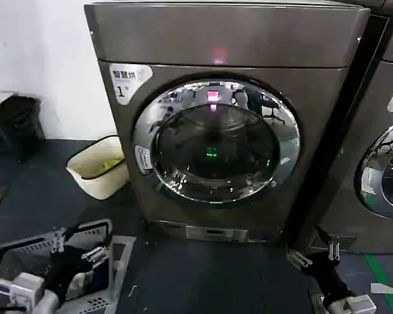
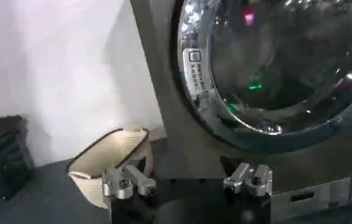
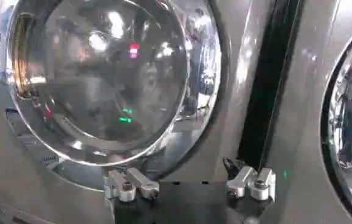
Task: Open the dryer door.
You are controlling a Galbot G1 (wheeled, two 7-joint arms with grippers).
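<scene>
The dryer door [image 1: 216, 140] sits shut at the centre of the dryer [image 1: 249, 49] in the head view, with both grippers low: left gripper [image 1: 78, 252] at 7 o'clock, right gripper [image 1: 314, 255] at 5 o'clock. Left wrist view: fingers [image 2: 127, 182] spread, empty — a basket [image 2: 103, 155] lies near and could snag. Right wrist view: right fingers [image 3: 251, 181] apart, and the neighbouring machine [image 3: 346, 122] at 3 o'clock invites a wrong reach.

— Where does your head camera sit?
— High, looking forward and down at the dryer [image 1: 223, 131] from some way back.
— And your wrists?
— Both low and nearer. The left one faces the door [image 2: 273, 67] from its left side; the right one faces it from its right. All three share that door.
</scene>
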